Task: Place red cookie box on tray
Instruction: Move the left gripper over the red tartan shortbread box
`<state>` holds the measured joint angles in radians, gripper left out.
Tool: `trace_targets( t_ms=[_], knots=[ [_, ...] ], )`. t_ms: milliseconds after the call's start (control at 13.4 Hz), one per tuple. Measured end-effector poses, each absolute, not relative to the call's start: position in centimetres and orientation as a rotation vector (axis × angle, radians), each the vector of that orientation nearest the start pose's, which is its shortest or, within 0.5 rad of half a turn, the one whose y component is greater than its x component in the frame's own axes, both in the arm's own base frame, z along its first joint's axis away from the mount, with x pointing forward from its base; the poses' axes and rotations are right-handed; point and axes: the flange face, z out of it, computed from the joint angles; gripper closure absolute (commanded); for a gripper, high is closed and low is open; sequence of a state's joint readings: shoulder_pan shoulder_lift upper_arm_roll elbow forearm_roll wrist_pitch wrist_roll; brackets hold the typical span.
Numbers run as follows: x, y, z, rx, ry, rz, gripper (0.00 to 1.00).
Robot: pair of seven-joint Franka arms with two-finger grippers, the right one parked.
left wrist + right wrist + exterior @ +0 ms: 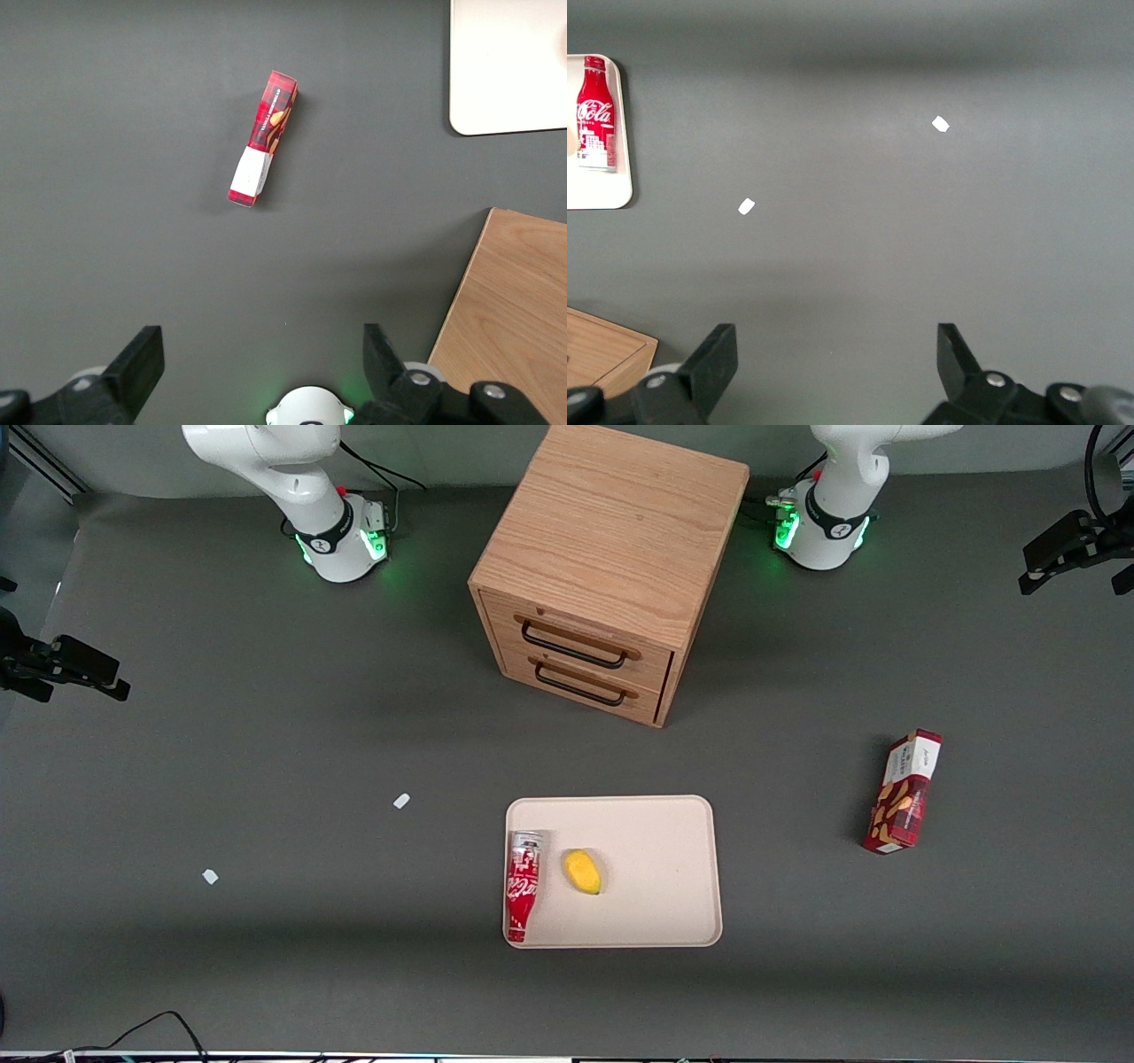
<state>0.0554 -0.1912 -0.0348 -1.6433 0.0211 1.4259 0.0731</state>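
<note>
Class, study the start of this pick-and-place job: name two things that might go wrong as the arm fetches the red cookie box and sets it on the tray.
1. The red cookie box stands slim on the table; the open gripper, high above it, might tip it by closing off-centre.
2. The tray already holds a soda bottle and a yellow fruit; a careless placement could knock them.

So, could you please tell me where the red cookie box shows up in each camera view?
Front view: red cookie box on the table toward the working arm's end, apart from the tray.
Left wrist view: box on bare table, ahead of the open claw.
Right wrist view: not in it.
Shared landmark: the tray.
</note>
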Motion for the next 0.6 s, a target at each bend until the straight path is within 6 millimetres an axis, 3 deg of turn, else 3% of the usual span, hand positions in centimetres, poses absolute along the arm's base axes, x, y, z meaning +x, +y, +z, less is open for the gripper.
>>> trace_targets(
  t_ms=[372,596],
  knots=[
    [47.8,1.0,67.3,-3.114,0.077,0.054,0.00],
    [49.5,0.9,64.8,-3.113,0.147,0.084,0.00]
  ],
)
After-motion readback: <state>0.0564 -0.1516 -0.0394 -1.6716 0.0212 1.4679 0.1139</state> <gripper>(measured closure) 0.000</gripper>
